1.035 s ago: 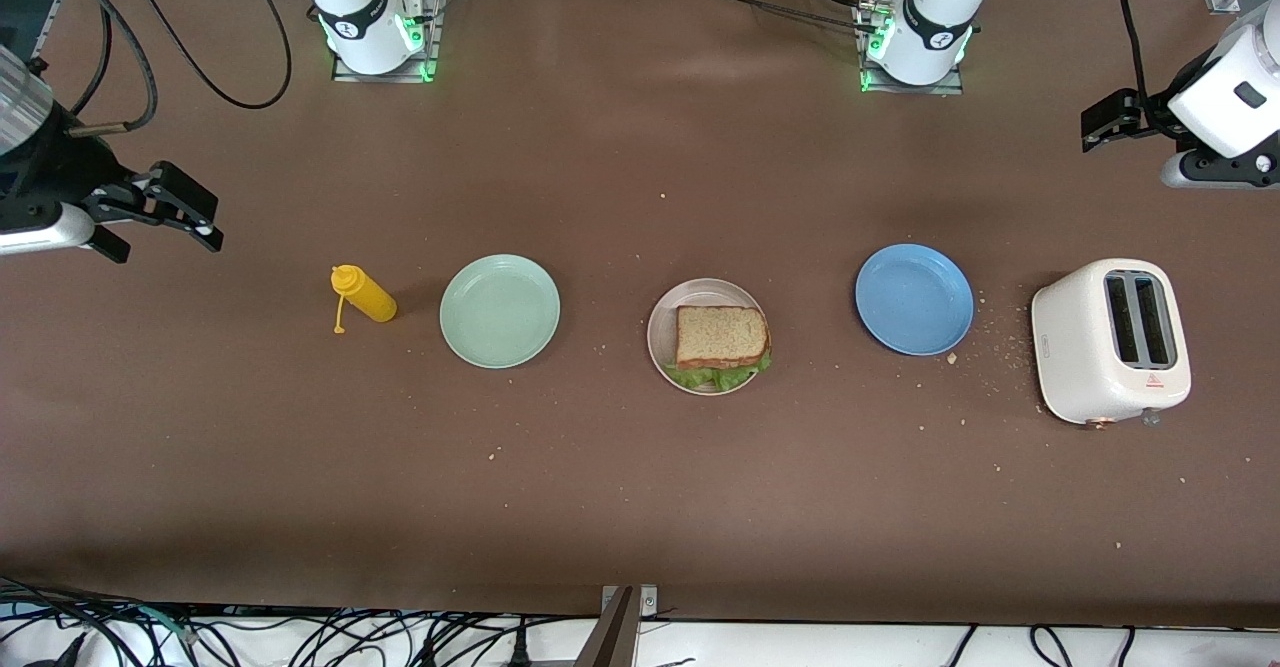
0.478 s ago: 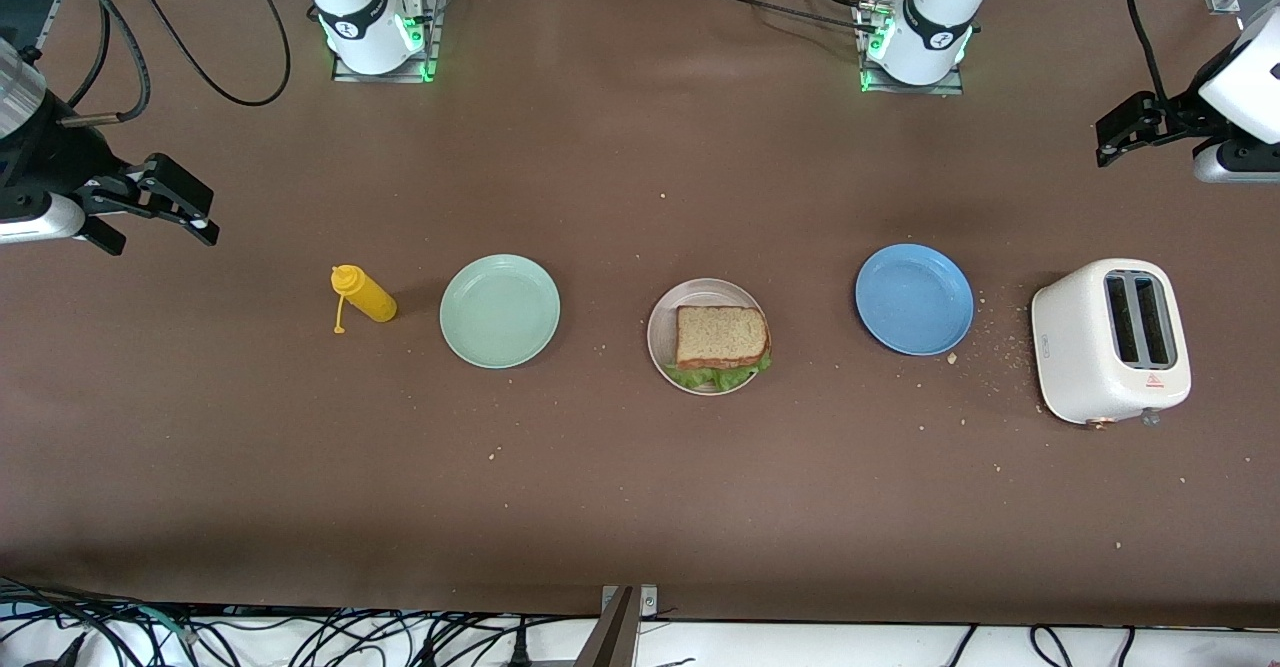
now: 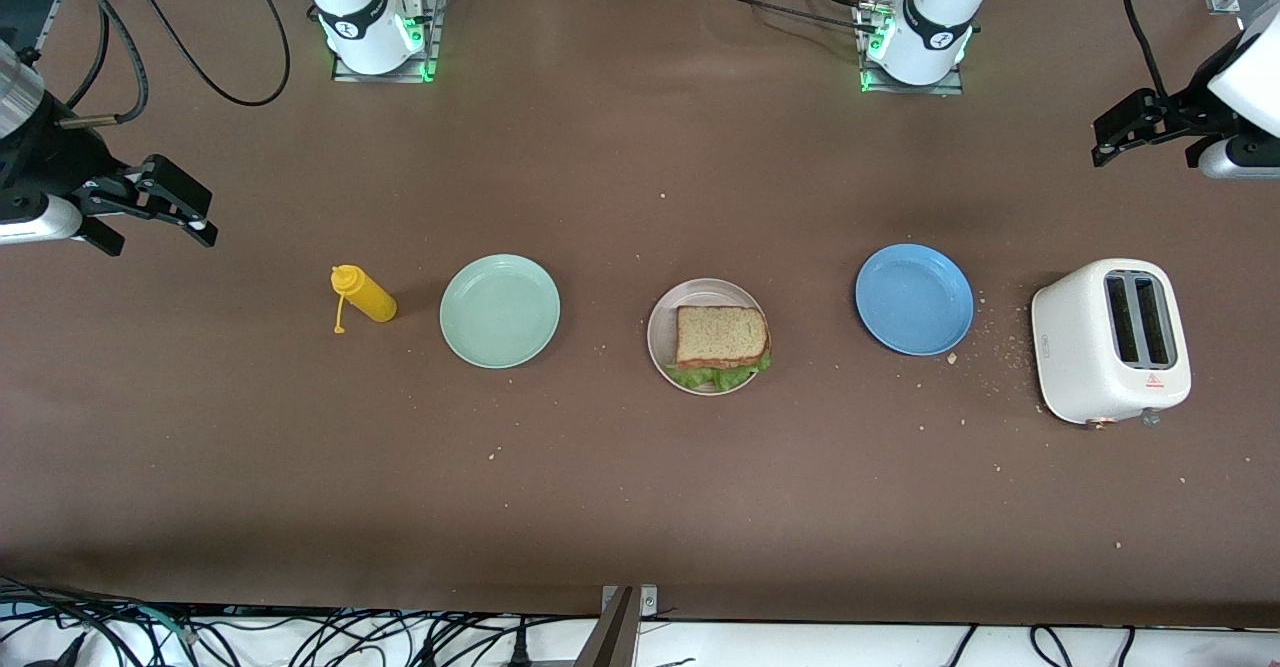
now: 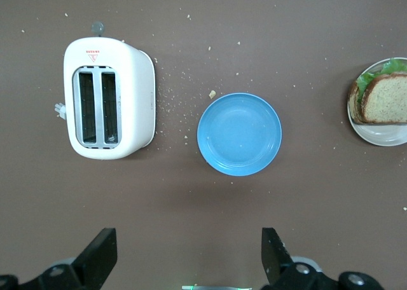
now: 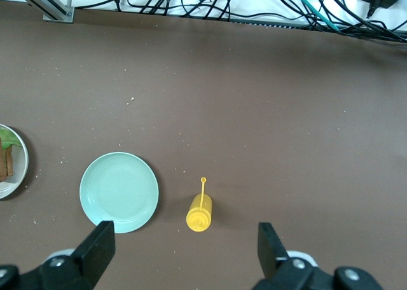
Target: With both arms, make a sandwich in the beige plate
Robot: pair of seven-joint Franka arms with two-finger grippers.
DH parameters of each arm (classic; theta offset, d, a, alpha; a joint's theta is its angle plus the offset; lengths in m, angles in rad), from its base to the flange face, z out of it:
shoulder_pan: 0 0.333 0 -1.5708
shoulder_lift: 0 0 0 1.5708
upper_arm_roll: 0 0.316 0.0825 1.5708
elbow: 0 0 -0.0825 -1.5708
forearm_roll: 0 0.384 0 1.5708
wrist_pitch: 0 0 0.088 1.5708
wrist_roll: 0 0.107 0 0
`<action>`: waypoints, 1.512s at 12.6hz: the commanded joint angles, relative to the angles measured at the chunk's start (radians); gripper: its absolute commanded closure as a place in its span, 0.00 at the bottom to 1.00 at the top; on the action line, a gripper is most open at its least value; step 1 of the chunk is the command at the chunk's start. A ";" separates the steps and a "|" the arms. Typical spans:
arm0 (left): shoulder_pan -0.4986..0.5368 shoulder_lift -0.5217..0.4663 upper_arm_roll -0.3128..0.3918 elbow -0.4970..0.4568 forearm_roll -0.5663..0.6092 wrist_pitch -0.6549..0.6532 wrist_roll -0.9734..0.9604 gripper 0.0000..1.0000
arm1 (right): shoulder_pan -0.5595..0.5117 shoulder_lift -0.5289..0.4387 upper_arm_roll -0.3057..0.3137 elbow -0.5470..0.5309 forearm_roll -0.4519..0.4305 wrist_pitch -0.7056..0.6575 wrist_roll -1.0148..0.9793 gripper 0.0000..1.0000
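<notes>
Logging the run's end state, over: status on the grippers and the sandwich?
Left gripper open, up at its table end. Right gripper open, up at its end. Sandwich assembled on beige plate. Nothing in the way.

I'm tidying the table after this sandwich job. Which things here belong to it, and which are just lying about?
Belongs to the job:
- sandwich
- beige plate under it

Just lying about:
- mint-green plate
- blue plate
- yellow squeeze bottle
- white toaster
</notes>
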State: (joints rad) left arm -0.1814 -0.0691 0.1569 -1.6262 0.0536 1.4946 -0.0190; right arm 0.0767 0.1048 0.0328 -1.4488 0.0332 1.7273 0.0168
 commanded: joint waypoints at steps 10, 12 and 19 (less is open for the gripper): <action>0.051 -0.006 -0.002 -0.057 -0.072 0.064 0.014 0.00 | -0.001 -0.016 0.004 -0.027 -0.013 0.012 0.014 0.01; 0.052 -0.002 -0.007 -0.050 -0.066 0.064 0.010 0.00 | -0.001 -0.016 0.004 -0.028 -0.012 0.014 0.014 0.01; 0.056 0.003 -0.005 -0.049 -0.060 0.058 0.016 0.00 | -0.002 -0.011 0.004 -0.028 -0.012 0.014 0.014 0.01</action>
State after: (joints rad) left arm -0.1354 -0.0647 0.1587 -1.6720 0.0009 1.5470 -0.0152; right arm 0.0767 0.1081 0.0328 -1.4549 0.0331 1.7287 0.0183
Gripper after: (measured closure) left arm 0.000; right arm 0.004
